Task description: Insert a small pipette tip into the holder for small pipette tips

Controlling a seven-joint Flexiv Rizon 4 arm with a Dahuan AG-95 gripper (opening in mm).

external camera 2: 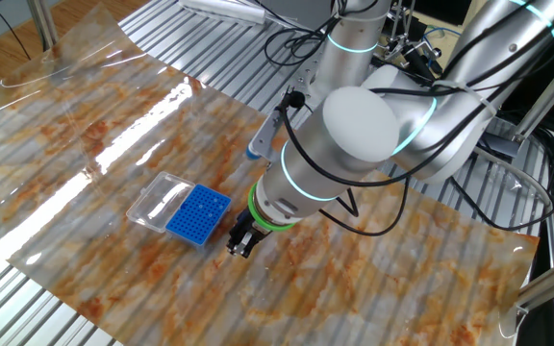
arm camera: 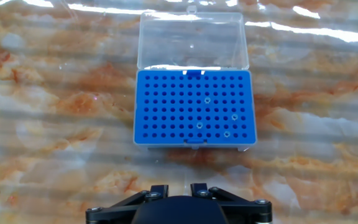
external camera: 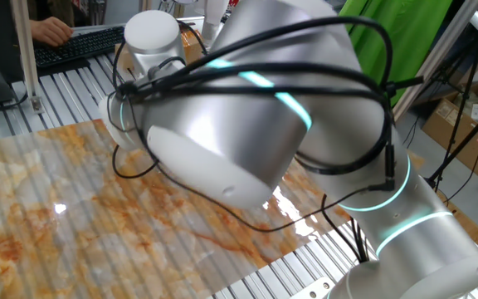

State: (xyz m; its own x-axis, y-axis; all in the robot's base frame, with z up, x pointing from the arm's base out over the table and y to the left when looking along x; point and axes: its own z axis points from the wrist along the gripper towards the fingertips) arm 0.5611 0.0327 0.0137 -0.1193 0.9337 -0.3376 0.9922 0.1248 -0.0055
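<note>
The holder for small pipette tips (external camera 2: 198,213) is a bright-blue rack with a grid of holes, lying on the marbled sheet with its clear lid (external camera 2: 157,200) folded open. In the hand view the holder (arm camera: 193,107) sits straight ahead, and several clear tips stand in holes on its right half (arm camera: 234,116). My gripper (external camera 2: 241,246) hangs just right of the rack, a little above the sheet. Its fingers (arm camera: 159,188) stand close together with a narrow gap. I cannot make out a small pipette tip between them. The arm hides the holder in the one fixed view.
The marbled sheet (external camera 2: 85,125) covers a ribbed metal table (external camera 2: 27,288). My arm's large joints (external camera: 247,116) and black cables (external camera: 173,79) fill the one fixed view. A keyboard (external camera: 77,46) with a person's hand (external camera: 52,31) lies at the table's far edge.
</note>
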